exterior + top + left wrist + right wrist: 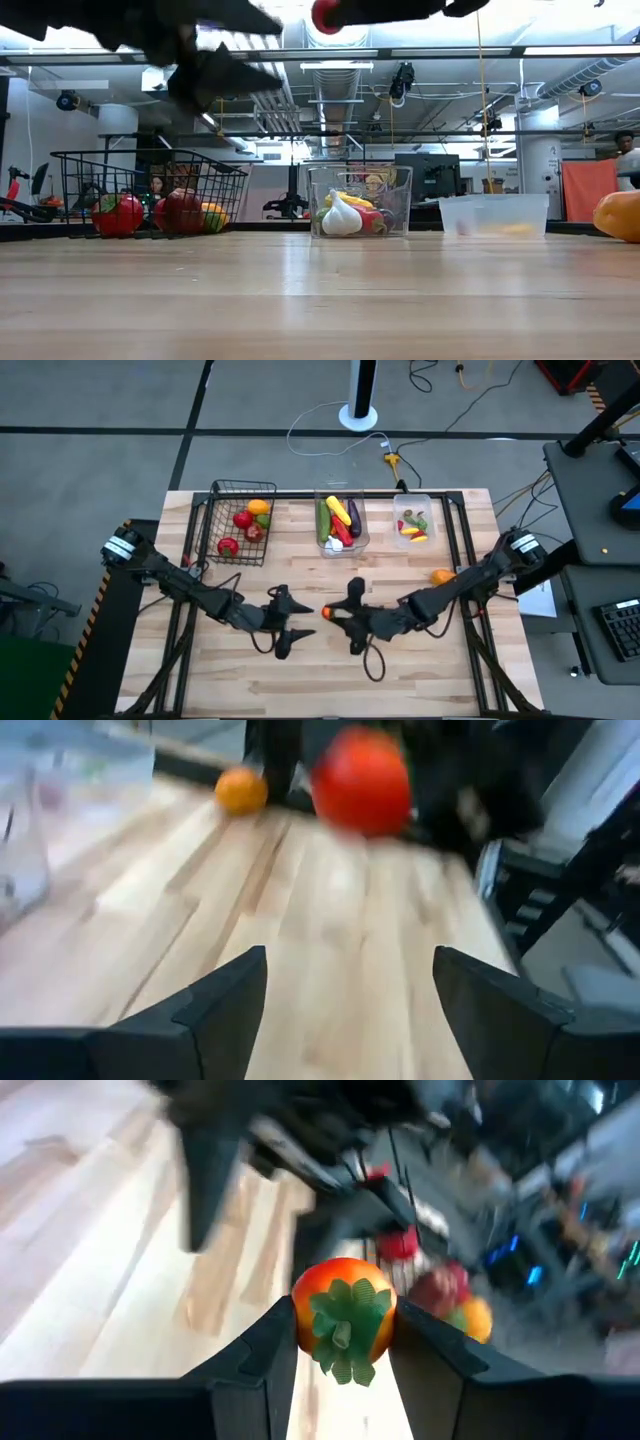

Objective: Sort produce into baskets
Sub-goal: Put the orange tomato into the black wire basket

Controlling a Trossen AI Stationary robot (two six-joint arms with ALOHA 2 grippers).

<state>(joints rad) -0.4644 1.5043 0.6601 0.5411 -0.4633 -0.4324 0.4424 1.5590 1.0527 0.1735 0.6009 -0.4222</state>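
A red tomato (345, 1325) with a green calyx hangs above the table's middle (327, 613), and my right gripper (345, 1355) is shut on it. My left gripper (350, 1010) stands open just left of it (300, 618), facing the tomato (362, 780) with nothing between its fingers. In the low view the tomato (325, 15) sits high above the tabletop. An orange fruit (442, 575) lies on the table at the right. The black wire basket (243, 486) and two clear bins (366, 525) (430, 500) stand along the far edge with produce in them. My right gripper pinches the tomato's two opposite sides (300, 1330) between its two fingers. The fingers come nearly level from the table's right. The calyx (345, 1335) faces back toward the wrist. The tomato is lifted clear of the table.
The wire basket holds red and yellow produce (247, 525). The middle bin holds a cucumber, an eggplant and garlic (341, 217), and the right bin holds small peppers (412, 528). Bare wood lies in front of the arms.
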